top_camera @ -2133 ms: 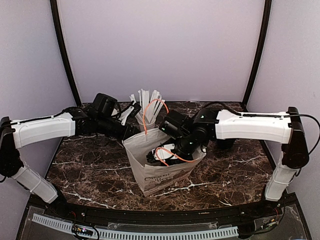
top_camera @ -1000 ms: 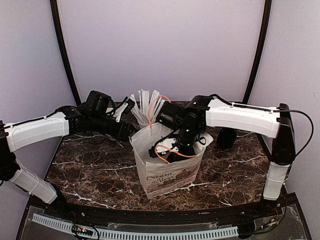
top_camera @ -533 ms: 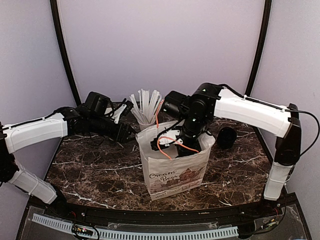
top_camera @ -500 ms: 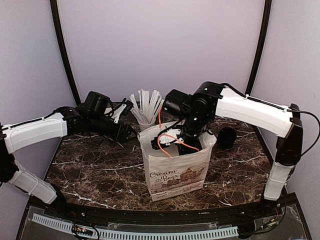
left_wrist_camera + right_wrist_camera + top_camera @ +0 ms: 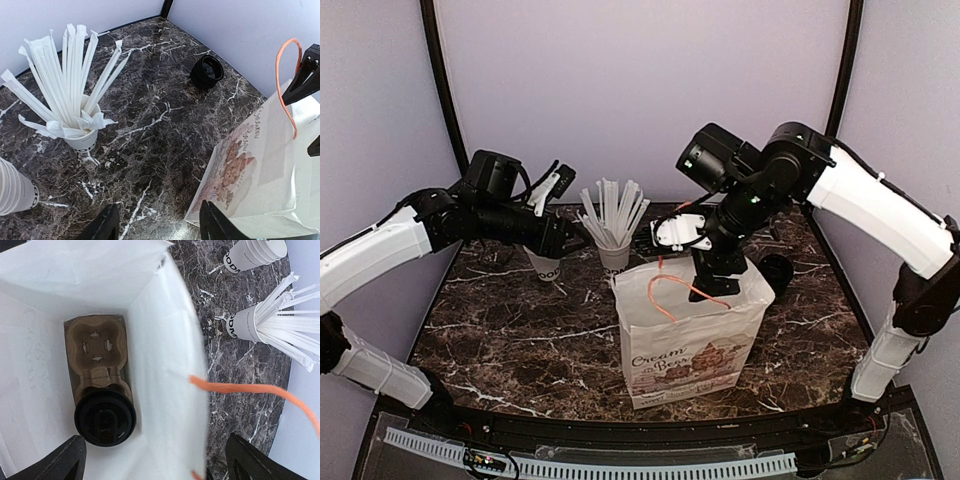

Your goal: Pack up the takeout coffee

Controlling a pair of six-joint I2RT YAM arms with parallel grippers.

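The takeout coffee shows only as its round black lid [image 5: 105, 417], down inside the white paper bag [image 5: 690, 335]; its cup is hidden. It sits in one socket of a brown cardboard carrier [image 5: 96, 347] on the bag's floor. My right gripper [image 5: 716, 282] hangs just above the bag's open mouth, open and empty. In the right wrist view it [image 5: 156, 466] has one finger over the inside and one over the table, with the bag wall [image 5: 170, 365] between them. My left gripper [image 5: 560, 237] is open and empty above the table, left of the bag [image 5: 265, 165].
A white cup full of white straws [image 5: 612, 240] stands behind the bag. Stacked lidless cups [image 5: 544, 266] stand to its left, and black lids [image 5: 777, 272] lie at the right. The bag's orange handle [image 5: 680, 285] loops up by my right gripper.
The bag has gone from tilted to upright and shifted right. My right gripper has risen out of the bag. My left arm has lifted and drawn back to the left.
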